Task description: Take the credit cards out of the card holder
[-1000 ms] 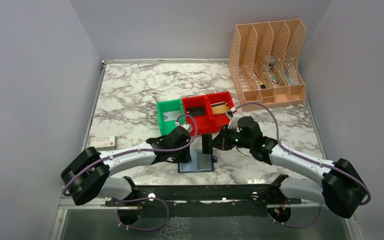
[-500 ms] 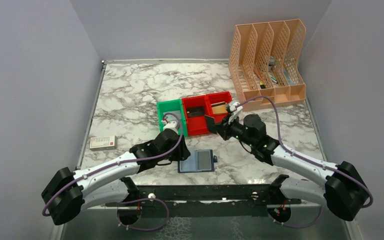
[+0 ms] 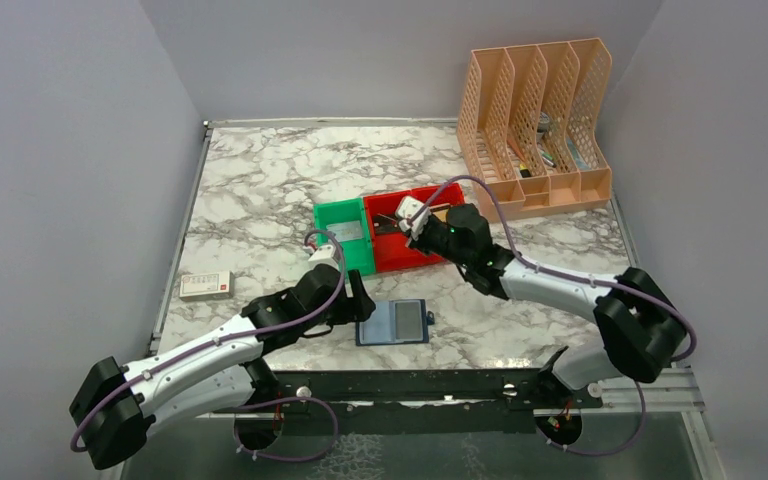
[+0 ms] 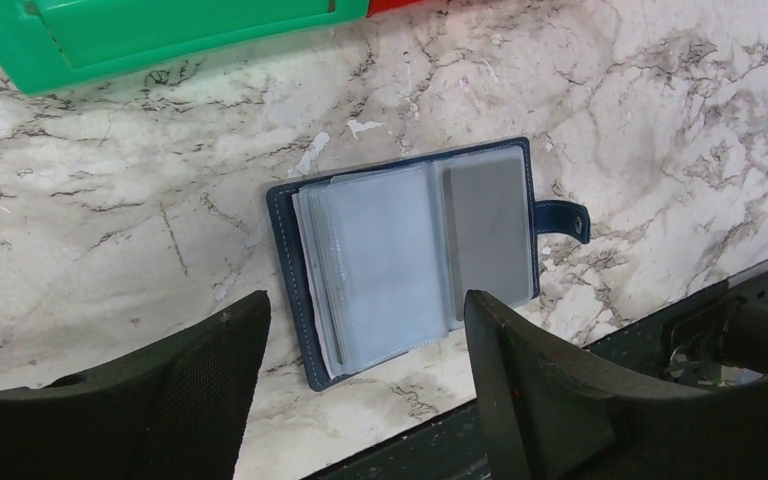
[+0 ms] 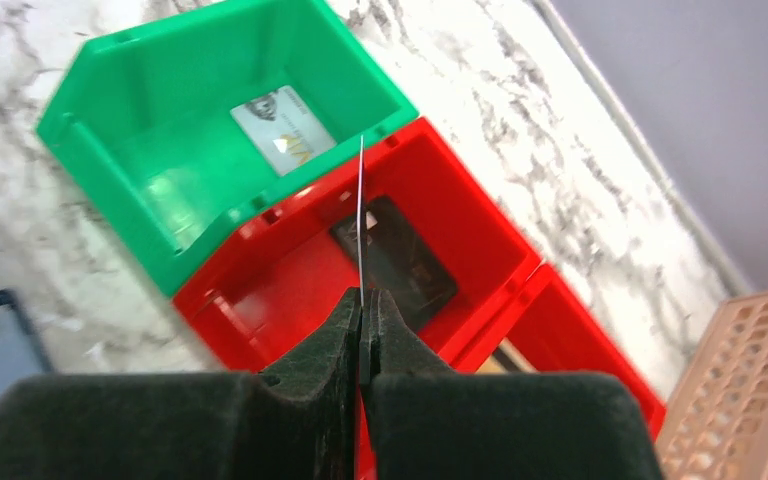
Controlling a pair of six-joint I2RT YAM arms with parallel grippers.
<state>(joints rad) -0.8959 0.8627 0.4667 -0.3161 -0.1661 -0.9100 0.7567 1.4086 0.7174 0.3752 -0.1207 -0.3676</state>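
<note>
Pinching a thin card (image 5: 361, 215) edge-on, the right gripper (image 5: 362, 300) is holding it above the red bin (image 5: 460, 215). The drop-off step seems to be in hand, and the next move is calling for the jaws to part over the bin. The left gripper (image 4: 367, 305) is hovering wide and empty over the card holder (image 4: 410, 255), which is lying open on the marble table (image 3: 260, 180) near its front edge. Whether its clear sleeves (image 4: 375, 260) are hiding more cards is unclear.

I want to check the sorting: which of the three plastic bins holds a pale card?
The green bin, the only green one: a pale card lies on its floor. The red bin next to it holds a dark card.
</note>
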